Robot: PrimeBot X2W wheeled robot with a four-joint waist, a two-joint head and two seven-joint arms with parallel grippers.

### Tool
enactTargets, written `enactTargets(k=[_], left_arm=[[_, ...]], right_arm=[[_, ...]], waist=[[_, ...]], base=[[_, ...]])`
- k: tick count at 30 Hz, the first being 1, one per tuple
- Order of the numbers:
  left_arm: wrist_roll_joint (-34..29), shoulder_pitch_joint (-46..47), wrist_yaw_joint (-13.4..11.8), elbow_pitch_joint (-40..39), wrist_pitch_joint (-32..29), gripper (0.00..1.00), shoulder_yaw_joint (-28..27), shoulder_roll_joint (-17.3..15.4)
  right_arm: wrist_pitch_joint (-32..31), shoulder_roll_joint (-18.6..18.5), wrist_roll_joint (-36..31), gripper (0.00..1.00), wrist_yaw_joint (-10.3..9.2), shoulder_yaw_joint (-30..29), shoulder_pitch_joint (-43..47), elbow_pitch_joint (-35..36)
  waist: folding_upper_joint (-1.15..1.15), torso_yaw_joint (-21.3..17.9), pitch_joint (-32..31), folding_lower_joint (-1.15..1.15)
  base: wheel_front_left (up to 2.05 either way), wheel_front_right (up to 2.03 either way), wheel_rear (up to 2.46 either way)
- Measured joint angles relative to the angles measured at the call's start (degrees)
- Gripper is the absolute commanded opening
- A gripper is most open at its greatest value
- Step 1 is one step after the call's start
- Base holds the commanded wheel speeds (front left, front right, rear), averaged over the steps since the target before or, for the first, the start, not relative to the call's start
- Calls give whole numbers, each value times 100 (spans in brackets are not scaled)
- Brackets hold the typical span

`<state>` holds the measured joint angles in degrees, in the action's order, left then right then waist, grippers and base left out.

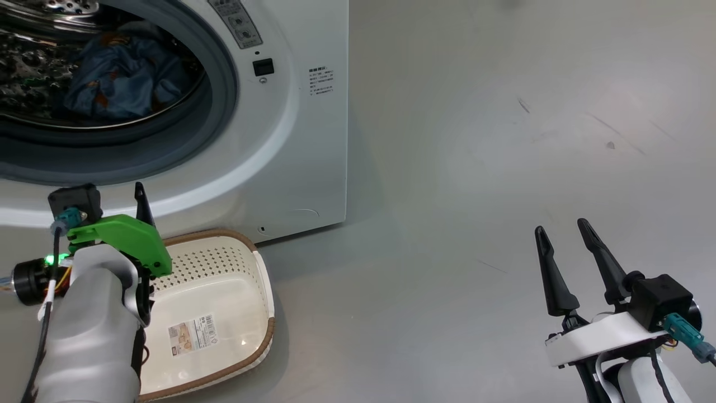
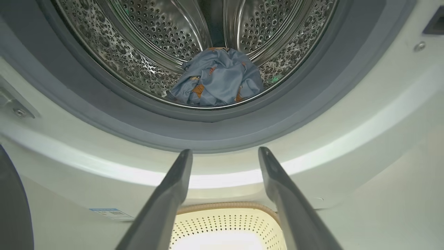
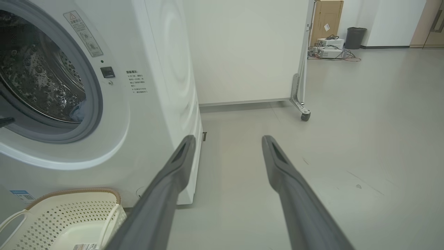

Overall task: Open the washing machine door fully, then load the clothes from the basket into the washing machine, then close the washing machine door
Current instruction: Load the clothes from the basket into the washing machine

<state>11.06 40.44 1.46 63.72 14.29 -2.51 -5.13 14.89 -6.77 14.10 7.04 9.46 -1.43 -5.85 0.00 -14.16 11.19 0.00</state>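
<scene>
Grey scuffed floor [image 3: 381, 121]. White partition [image 3: 242, 52] on a caster [image 3: 305, 116]. Beyond it: cardboard box [image 3: 327, 17], dark bin [image 3: 355, 37], white devices [image 3: 329, 48] with tangled cables.

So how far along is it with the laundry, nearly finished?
Nearly. Done: the washing machine stands open, the clothes lie in its drum, and the basket on the floor is empty. In hand: nothing; the left gripper, open, points at the drum, and the right gripper is open over bare floor. Left: shutting the machine.
</scene>
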Motion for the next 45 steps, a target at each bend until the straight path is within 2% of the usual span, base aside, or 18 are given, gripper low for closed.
enactTargets(k=[7, 20, 32, 45], left_arm=[[57, -553, 108, -677, 14, 100, 42, 212], [114, -1912, 307, -1994, 14, 100, 60, 314], [253, -2965, 363, -3182, 15, 100, 10, 328], [445, -3577, 363, -4264, 15, 100, 34, 330]], right_arm=[[0, -35, -7, 100, -1, -136, 254, 3], [0, -101, -14, 100, -1, -144, 468, 56], [0, -181, -15, 100, -1, -109, 560, 110], [0, -218, -47, 100, 0, -154, 676, 148]], waist=[[0, 248, -272, 0], [0, 677, -622, 0], [0, 762, -826, 0], [0, 795, -909, 0]], base=[[0, 0, 0], [0, 0, 0], [0, 0, 0], [0, 0, 0]])
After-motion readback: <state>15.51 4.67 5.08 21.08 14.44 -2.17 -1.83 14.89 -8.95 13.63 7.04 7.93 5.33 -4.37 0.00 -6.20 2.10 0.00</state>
